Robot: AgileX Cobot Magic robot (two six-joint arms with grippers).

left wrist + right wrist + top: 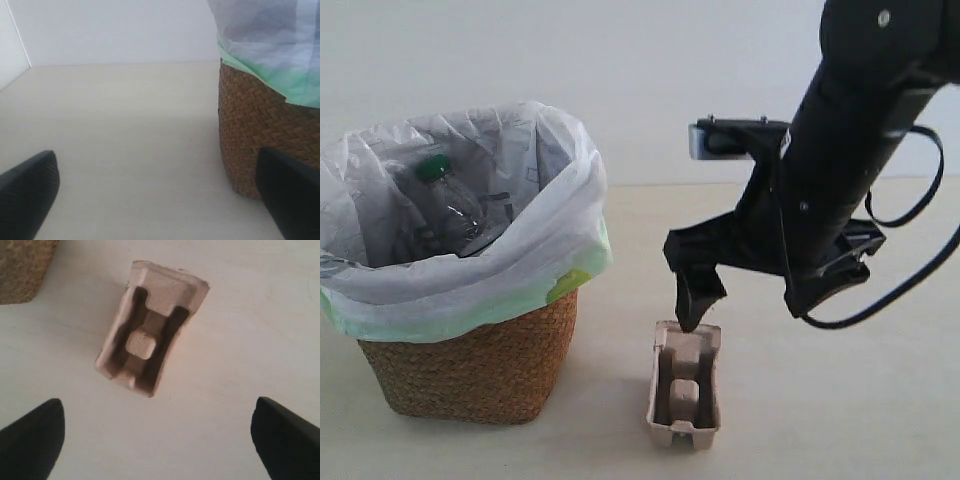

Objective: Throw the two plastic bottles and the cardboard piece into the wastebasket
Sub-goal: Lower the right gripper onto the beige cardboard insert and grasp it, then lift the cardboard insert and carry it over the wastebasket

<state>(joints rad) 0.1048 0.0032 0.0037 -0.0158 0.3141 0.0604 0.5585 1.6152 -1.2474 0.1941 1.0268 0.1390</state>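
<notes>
Pale beige table [880,420], white wall behind. We see cardboard piece [684,385] nearest, flat on table, hollow side up, bare surface all round it. Right gripper [160,435] hangs well above it, jaws wide, nothing held; neither finger touches its far rim. Wastebasket [480,365] stands to one side, apart from cardboard piece, open table between. Left gripper [160,200] sits raised beside wicker wall, jaws wide, empty. Inside bag liner [555,215]: green-capped bottle [450,205]. Second bottle we cannot make out.
</notes>
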